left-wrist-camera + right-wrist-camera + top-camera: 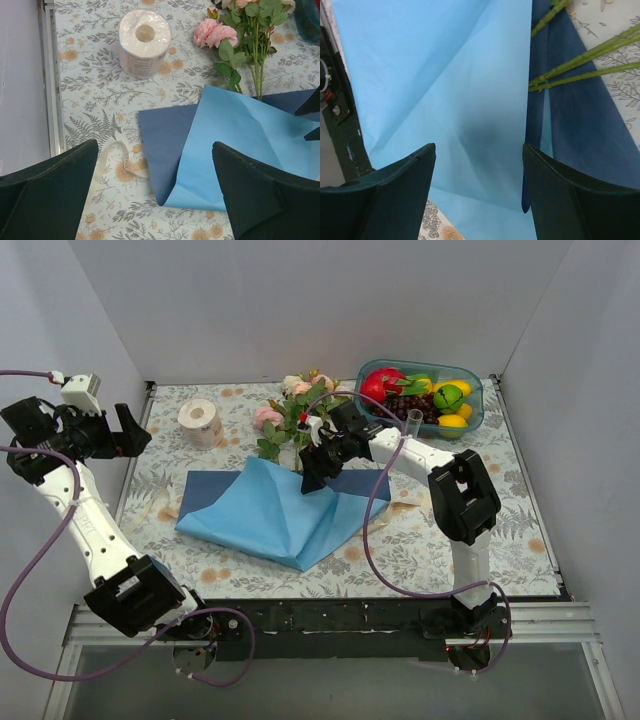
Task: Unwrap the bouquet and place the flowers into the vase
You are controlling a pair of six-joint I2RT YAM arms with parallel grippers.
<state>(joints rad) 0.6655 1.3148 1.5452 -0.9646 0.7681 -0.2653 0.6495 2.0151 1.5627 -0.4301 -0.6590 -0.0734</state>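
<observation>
Clearly the wrap is off: the blue paper (272, 510) lies spread out, creased and partly raised, with the cream ribbon (120, 160) loose just off its left edge. The flowers (300, 405) lie at the paper's far edge, their heads beyond it and their stem ends resting on it. The vase (414, 422) stands upright off to the right of the paper's far edge, beside the fruit tray (479, 403).

The right gripper (479, 150) hangs over the paper with its fingers apart and nothing between them, and the stems (580, 60) lie just to one side. The left gripper (128, 430) is spread wide and empty, well left of the paper.

The stems look thin, light and springy, so they may roll or slip. I would pinch them together low on the bare stalk, clear of the leaves and soft heads. The vase looks narrow and easily tipped.
</observation>
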